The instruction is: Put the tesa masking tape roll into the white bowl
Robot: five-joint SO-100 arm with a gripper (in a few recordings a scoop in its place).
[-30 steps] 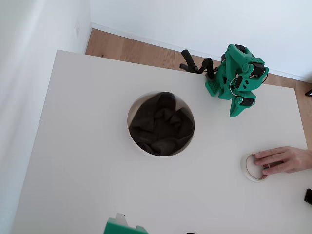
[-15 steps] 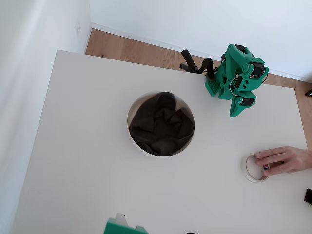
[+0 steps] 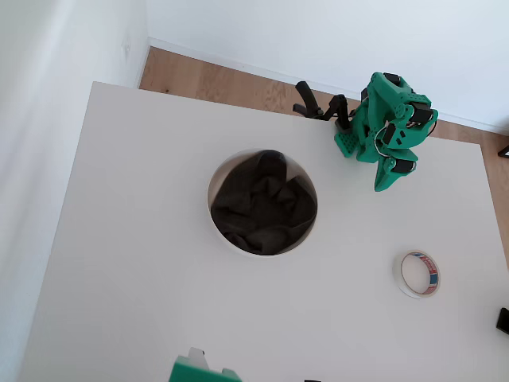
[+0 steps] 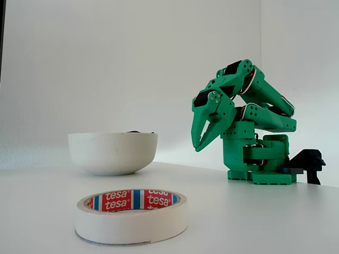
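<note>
White table [image 3: 143,239]: tape roll [image 3: 418,273] flat, well apart from folded arm's jaws.

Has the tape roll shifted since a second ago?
No. The tesa tape roll lies at the same spot right of the white bowl; just the hand left.

One tape roll [image 3: 418,274], one white bowl [image 3: 262,202] (cloth-lined), one green arm [image 3: 389,131], one table [image 3: 143,263].
</note>
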